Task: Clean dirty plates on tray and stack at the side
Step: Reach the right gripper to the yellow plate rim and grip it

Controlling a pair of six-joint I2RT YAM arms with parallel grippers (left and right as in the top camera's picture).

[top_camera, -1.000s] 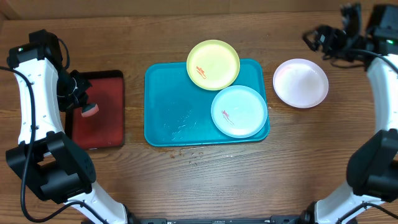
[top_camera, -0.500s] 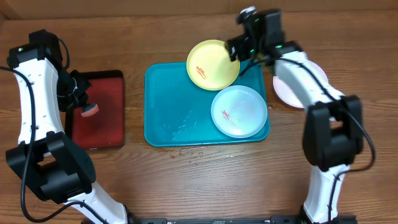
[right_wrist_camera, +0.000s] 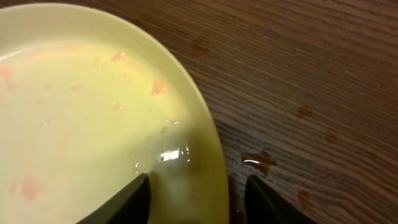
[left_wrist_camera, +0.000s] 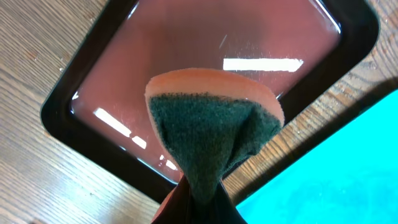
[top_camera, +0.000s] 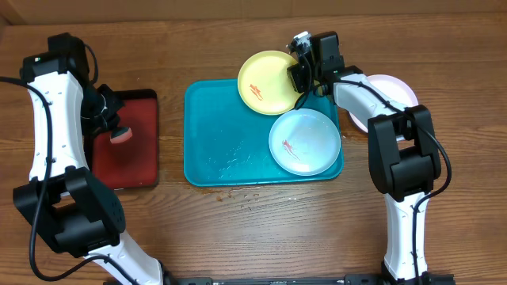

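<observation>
Straddling the yellow-green plate [top_camera: 269, 81] rim at the tray [top_camera: 214, 150] far edge, my right gripper [right_wrist_camera: 200, 190] is half-open; I'd close squarely before lifting. My left gripper [left_wrist_camera: 196, 199] pinches the sponge [left_wrist_camera: 208, 124].

white plate [top_camera: 396, 87] half hidden behind right arm [top_camera: 358, 92] (overhead view)

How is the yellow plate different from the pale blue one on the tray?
The yellow plate overhangs the far rim of the teal tray; the pale blue plate lies at its near right corner. The right gripper straddles the yellow plate's rim; nothing touches the pale blue plate. Both are round, similar in size, with red smears.
</observation>
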